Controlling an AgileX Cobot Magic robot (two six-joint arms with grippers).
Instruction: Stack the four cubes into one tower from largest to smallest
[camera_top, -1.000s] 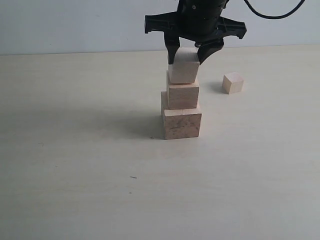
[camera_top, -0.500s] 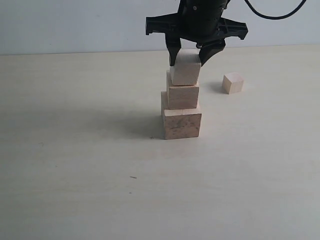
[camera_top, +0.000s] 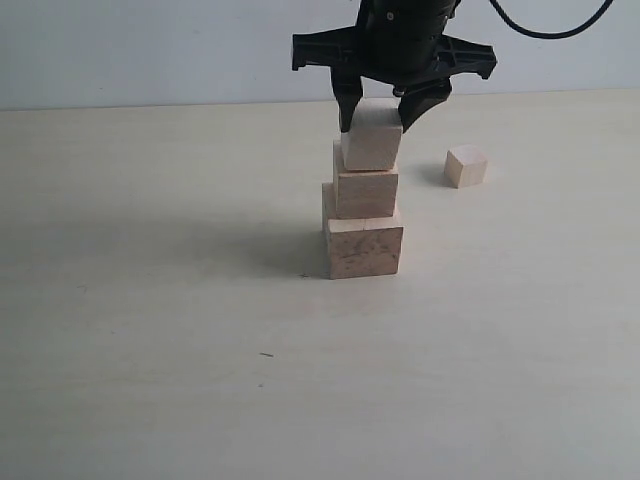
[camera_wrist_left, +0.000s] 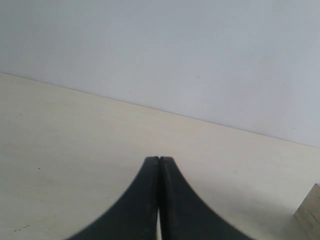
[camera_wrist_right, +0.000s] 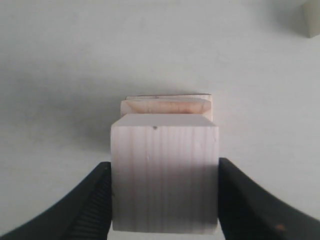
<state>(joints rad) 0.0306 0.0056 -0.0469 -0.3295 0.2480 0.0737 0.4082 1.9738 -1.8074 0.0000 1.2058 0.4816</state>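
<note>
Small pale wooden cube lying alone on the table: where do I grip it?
From above, pinch two opposite side faces of the small pale wooden cube. It sits flat, well apart from the tower, sides free.

Your right gripper (camera_top: 377, 123) sits a touch further right than 1 second ago, and the top cube (camera_top: 372, 140) clamped between its fingers goes with it. That cube also hangs slightly lower and looks less tilted. Its right edge now reaches just past the right edge of the middle cube (camera_top: 365, 192) beneath it. You cannot tell whether the 2 touch. Nearly all of this shift falls in the first 0.5 seconds.
</note>
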